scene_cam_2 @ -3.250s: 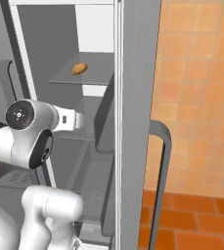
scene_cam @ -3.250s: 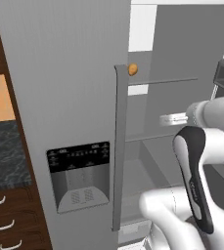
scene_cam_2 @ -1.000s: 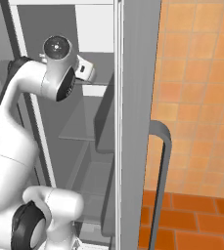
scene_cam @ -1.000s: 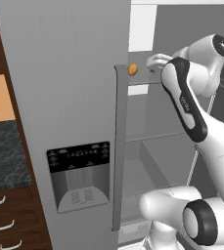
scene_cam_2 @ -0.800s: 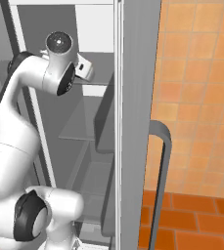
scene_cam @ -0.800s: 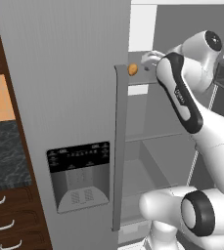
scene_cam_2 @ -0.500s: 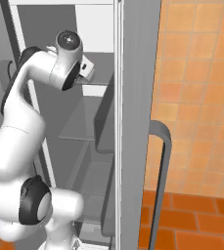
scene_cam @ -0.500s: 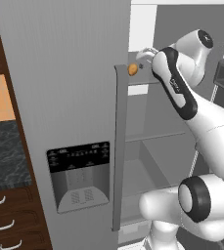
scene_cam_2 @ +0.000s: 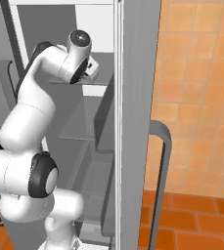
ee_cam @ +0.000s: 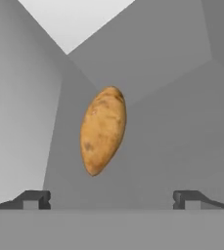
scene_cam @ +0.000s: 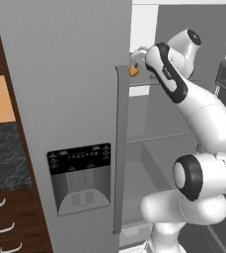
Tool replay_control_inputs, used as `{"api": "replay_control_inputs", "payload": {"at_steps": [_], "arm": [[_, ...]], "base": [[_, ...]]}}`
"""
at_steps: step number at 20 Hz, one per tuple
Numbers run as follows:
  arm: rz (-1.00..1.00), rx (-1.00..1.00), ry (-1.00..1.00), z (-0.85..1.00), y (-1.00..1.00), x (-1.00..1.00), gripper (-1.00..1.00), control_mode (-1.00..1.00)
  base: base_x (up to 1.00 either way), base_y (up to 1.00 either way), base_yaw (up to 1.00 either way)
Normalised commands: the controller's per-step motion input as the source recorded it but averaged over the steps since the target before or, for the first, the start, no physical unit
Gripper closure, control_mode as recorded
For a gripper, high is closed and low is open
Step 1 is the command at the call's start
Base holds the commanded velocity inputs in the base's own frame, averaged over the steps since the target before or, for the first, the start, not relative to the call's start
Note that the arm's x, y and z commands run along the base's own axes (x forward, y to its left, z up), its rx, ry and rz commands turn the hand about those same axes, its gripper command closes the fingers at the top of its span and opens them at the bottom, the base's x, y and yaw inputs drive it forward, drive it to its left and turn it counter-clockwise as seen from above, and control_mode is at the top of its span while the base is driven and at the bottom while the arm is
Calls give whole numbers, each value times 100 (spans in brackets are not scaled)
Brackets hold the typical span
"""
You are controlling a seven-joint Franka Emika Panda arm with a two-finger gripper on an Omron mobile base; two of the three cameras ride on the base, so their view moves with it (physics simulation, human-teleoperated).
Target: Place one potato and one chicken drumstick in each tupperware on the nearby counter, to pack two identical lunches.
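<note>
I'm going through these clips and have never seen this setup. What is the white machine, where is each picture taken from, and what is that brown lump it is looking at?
The white machine is a robot arm on a drivable base, in a rendered kitchen. Two pictures come from cameras riding on the base, behind the arm to its left and right. Both show it reaching up into an open fridge, toward an upper shelf. The third comes from a camera on the hand, looking along the claw, whose two dark fingertips rise at the bottom. The brown lump is a potato lying on that shelf; it also peeks out past the fridge door in the left picture. The claw is open, with the potato ahead of it, not yet held. A dark stone counter shows at far left.
</note>
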Motion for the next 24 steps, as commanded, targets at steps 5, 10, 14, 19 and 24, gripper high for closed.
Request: {"api": "replay_control_inputs", "payload": {"at_steps": [5, 10, 14, 19, 24], "arm": [[0, 0, 1, -17, 1, 57, -100, -100], [0, -1, 0, -28, 15, 65, -100, -100], [0, -1, 0, -16, 18, 49, -100, -100], [0, -3, 8, -29, 12, -16, -100, -100], [0, -4, 9, -39, 11, -8, 100, -100]], "base": [[0, 0, 0], [0, 0, 0], [0, 0, 0], [0, 0, 0], [0, 0, 0]]}}
